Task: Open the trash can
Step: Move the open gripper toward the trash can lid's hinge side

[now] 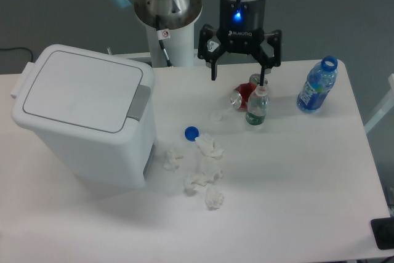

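Tabletop [295, 177]: white, w/ bin [80, 121] at left.
Bin: stiff plastic, prob light; press tab [139, 103].
End effector [239, 72]: spread wide, holding nothing.

White table [308, 177] carries scattered litter. Taking the blue cap [191, 132] as the clock centre: a clear cap [215, 116] sits at 2 o'clock, near it. Further out at 2 o'clock lies a crushed red can [242, 96] on its side. Just beside the can, at its 4 o'clock, stands a small clear bottle [257, 106] with a green label, upright, uncapped. A blue bottle [317, 85] stands upright well apart at 3 o'clock, capped. Crumpled tissues [206, 170] lie from 4 to 7 o'clock of the blue cap, five or so pieces, some touching each other.
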Controlling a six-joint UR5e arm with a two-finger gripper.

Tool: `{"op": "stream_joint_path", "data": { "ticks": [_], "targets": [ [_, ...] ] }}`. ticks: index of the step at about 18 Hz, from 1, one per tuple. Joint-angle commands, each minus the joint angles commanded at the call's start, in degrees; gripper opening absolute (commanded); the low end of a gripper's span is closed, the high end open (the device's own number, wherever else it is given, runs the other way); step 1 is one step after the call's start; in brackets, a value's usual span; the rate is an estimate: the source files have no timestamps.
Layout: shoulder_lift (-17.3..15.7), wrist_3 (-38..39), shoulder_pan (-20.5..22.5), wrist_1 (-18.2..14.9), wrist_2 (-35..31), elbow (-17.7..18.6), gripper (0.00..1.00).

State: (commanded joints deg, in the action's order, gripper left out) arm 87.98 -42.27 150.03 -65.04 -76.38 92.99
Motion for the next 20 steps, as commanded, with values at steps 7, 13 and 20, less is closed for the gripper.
{"op": "stream_joint_path", "data": {
  "ticks": [7, 13, 20],
  "targets": [
    [0.1, 0.1, -1.8, 3.0, -0.4, -0.6, 1.00],
    [2.2, 0.1, -5.4, 4.7, -0.4, -0.8, 1.00],
    [3.5, 4.3, -7.8, 5.4, 1.1, -0.8, 1.00]
  ]
}}
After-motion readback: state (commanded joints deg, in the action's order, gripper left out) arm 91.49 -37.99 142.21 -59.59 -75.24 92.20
